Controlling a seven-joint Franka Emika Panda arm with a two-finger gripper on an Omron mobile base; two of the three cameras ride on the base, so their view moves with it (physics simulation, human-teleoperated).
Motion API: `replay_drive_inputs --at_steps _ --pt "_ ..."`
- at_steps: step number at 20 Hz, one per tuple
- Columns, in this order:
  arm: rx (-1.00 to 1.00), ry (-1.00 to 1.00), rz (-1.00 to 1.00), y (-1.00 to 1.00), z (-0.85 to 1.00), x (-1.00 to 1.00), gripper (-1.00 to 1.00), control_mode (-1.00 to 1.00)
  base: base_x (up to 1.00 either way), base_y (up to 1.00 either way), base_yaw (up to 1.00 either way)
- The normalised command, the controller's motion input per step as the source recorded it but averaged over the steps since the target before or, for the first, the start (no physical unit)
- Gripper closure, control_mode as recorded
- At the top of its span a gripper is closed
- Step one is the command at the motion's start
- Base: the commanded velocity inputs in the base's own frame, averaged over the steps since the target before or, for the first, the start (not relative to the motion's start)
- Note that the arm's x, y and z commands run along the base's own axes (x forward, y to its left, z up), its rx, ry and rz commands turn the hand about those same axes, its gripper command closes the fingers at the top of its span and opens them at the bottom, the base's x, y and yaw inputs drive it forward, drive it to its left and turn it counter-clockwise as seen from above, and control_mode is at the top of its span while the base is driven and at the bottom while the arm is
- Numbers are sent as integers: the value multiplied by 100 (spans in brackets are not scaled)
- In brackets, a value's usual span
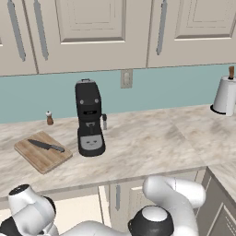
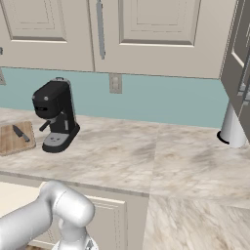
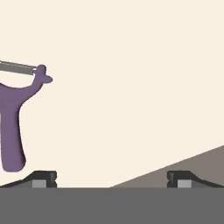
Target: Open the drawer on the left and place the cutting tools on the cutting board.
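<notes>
Down inside the drawer [image 3: 131, 65], we saw the hand camera looking at its pale cream floor, with the gripper [image 3: 111, 179] spread as wide as it would go and nothing between its two dark fingertips [image 3: 43, 178]. The purple peeler [image 3: 13, 127] lay flat on that floor toward the left of the hand view, its handle running down to just above the left fingertip and its grey blade bar reaching off the left edge. We could not tell whether the handle touched that fingertip; the gap between the tips held only bare drawer floor. A darker grey wedge filled the lower right corner behind the right fingertip.

From the left base camera we saw the drawer's cream inside [image 1: 78, 214] standing open below the counter edge, partly covered by the white arm. On the marble counter [image 1: 152, 147] the cutting board [image 1: 42, 159] lay at the left, and the black-handled knife [image 1: 45, 145] rested on it, slanted across the planks. A black coffee machine [image 1: 90, 117] stood just right of the board, and a small pepper mill [image 1: 49, 118] stood behind the board by the teal backsplash. A white paper towel roll [image 1: 225, 94] stood far off at the right end of the counter. In the right base view we saw the same board [image 2: 14, 139] and knife [image 2: 21, 133] at the left edge, beside the coffee machine [image 2: 56, 114].
</notes>
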Motion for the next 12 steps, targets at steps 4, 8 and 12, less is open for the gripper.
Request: replay_drive_inputs --at_steps 4,8,12 --pt "2 0 11 5 -27 0 -100 -100 0 0 0" --pt "3 0 9 22 -16 0 -100 -100 0 0 0" --pt "5 0 6 22 -3 0 -100 -100 0 0 0"
